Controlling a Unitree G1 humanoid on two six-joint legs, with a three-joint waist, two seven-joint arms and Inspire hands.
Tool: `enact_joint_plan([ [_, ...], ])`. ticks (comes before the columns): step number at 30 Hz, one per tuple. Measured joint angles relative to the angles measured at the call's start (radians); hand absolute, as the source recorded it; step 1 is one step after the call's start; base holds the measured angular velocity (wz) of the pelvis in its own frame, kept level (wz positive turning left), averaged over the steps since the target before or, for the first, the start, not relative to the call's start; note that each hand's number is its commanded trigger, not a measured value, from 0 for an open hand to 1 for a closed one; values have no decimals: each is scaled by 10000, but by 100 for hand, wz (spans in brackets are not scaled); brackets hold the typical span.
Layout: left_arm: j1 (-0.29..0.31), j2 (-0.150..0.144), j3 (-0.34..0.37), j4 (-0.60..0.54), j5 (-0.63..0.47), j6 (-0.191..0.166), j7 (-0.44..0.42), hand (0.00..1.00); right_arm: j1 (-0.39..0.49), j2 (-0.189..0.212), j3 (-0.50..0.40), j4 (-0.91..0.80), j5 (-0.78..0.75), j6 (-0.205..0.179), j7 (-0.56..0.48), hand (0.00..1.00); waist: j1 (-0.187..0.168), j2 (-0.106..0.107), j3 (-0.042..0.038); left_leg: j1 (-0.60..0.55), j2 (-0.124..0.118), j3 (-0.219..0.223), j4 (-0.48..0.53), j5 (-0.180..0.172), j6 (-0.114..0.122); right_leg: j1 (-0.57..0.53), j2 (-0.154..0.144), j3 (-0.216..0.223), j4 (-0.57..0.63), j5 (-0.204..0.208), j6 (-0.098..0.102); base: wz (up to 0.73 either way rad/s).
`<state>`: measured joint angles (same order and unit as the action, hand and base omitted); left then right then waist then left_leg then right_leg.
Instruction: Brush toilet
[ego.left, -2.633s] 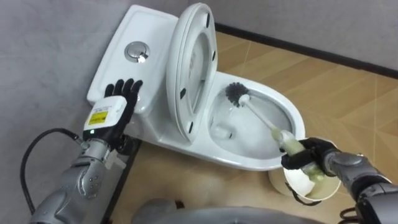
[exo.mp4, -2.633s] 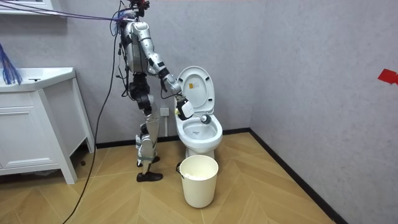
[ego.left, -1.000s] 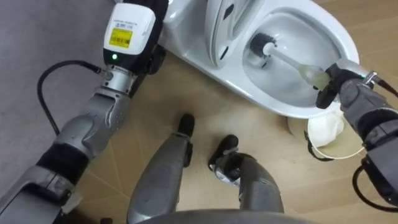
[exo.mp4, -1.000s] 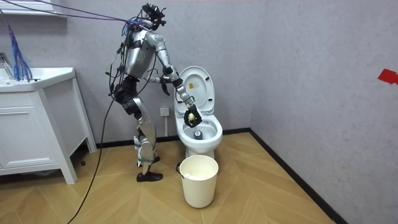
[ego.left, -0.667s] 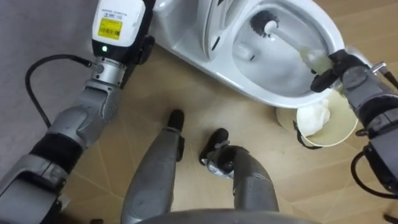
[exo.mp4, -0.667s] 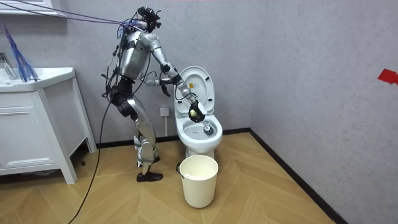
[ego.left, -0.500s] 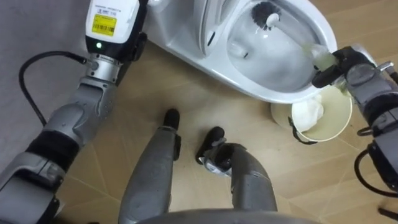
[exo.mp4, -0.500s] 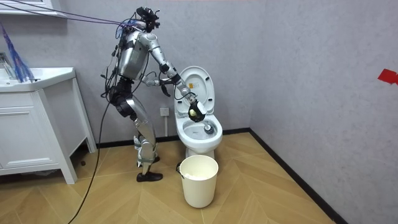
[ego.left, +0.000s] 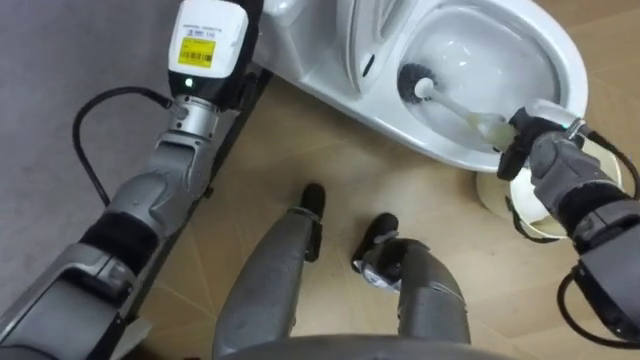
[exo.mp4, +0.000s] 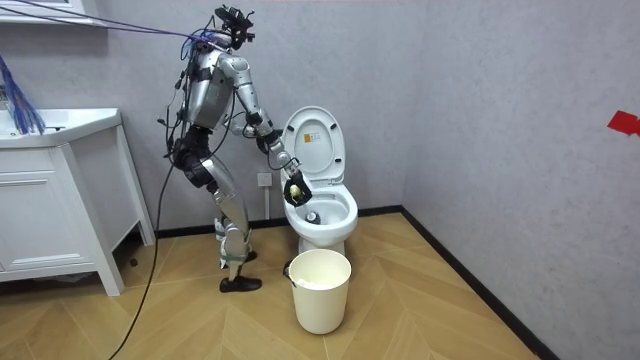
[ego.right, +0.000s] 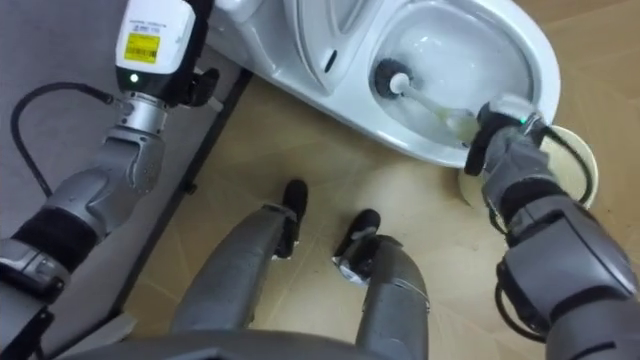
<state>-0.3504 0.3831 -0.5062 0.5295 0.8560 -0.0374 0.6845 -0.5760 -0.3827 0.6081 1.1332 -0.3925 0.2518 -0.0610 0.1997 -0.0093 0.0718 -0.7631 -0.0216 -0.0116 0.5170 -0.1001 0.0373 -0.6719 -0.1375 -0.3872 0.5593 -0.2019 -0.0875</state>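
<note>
The right hand (ego.left: 540, 160) clasps the brush (ego.left: 412, 82); I cannot tell how the left hand's (ego.left: 208, 45) fingers are set. It is best to press the bristles firmly against the toilet bowl's (ego.left: 480, 45) left wall and sweep round.

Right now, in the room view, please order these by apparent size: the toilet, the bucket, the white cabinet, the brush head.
1. white cabinet, although the picture's edge cuts it
2. toilet
3. bucket
4. brush head, a small dark spot in the bowl
</note>
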Motion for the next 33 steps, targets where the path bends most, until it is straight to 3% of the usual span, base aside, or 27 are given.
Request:
enact_joint_plan([
  [1, 110, -8, 42, -11, 0, 51, 23, 0, 135, -3, 25, -352, -47, 144, 8, 100, 2, 62, -39, 15, 96, 40, 8, -5, -32, 83, 97, -51, -151, 52, -45, -6],
  [8, 788, -270, 716, -285, 17, 88, 271, 0, 1377, 1, 14, -3314, -1896, 1359, 334, 100, -56, 96, -82, 193, 393, 72, -23, -151, -278, 348, 482, -19, -531, 93, -222, -8],
  [10, 993, -269, 698, -483, 20, 88, 283, 0, 1667, 3, 15, -3966, -2253, 1679, 535, 100, -47, 114, -172, 198, 489, 62, -37, -177, -323, 428, 626, -33, -764, 172, -267, -8],
  [12, 1190, -372, 694, -606, 41, 84, 298, 0, 1979, 6, 15, -4652, -3001, 1989, 914, 100, -54, 136, -323, 246, 569, 86, -101, -184, -358, 511, 753, 9, -935, 269, -297, -10],
  [17, 1249, -480, 722, -605, 22, 97, 360, 0, 2223, 6, -10, -5637, -4046, 2484, 1747, 100, -93, 131, -329, 339, 624, 97, -216, -167, -407, 617, 825, -4, -1116, 303, -335, -2],
  [22, 1419, -495, 678, -588, -187, 112, 643, 0, 2148, 1, -22, -5358, -3970, 2504, 1847, 100, -97, 106, -352, 511, 616, 102, -328, -171, -421, 759, 817, -10, -1143, 306, -330, 0],
  [25, 1401, -359, 590, -581, -376, 113, 861, 0, 1766, -9, -32, -4260, -2232, 2172, 1197, 100, -109, 82, -342, 524, 603, 114, -317, -158, -417, 754, 798, 11, -1105, 292, -313, 1],
  [28, 1325, -206, 532, -532, -408, 97, 914, 0, 1266, 11, -414, -2724, 816, 1360, 531, 100, -167, -71, -261, 554, 452, 130, -416, -43, -390, 609, 595, 29, -868, 154, -295, 8],
  [30, 1151, -78, 521, -450, -407, 97, 911, 0, 829, 222, -1030, -1613, 3756, 764, 128, 100, -256, -262, -147, 500, 408, 179, -382, -18, -375, 443, 493, 90, -616, 56, -294, 2],
  [31, 1047, -50, 522, -434, -402, 93, 917, 0, 762, 282, -1216, -1514, 4507, 640, -49, 100, -269, -325, -107, 453, 401, 190, -348, -17, -375, 372, 483, 129, -545, 39, -296, 0],
  [32, 782, -8, 531, -229, -403, 50, 980, 0, 537, 443, -1532, -1333, 6045, 469, -322, 100, -294, -473, -17, 360, 376, 255, -347, 27, -369, 196, 385, 127, -395, -2, -332, 0],
  [33, 542, -37, 530, 67, -398, 33, 1112, 0, 269, 552, -1814, -1155, 7390, 437, -478, 100, -431, -541, 23, 244, 293, 272, -327, 69, -335, 13, 264, 133, -170, -106, -318, 8],
])
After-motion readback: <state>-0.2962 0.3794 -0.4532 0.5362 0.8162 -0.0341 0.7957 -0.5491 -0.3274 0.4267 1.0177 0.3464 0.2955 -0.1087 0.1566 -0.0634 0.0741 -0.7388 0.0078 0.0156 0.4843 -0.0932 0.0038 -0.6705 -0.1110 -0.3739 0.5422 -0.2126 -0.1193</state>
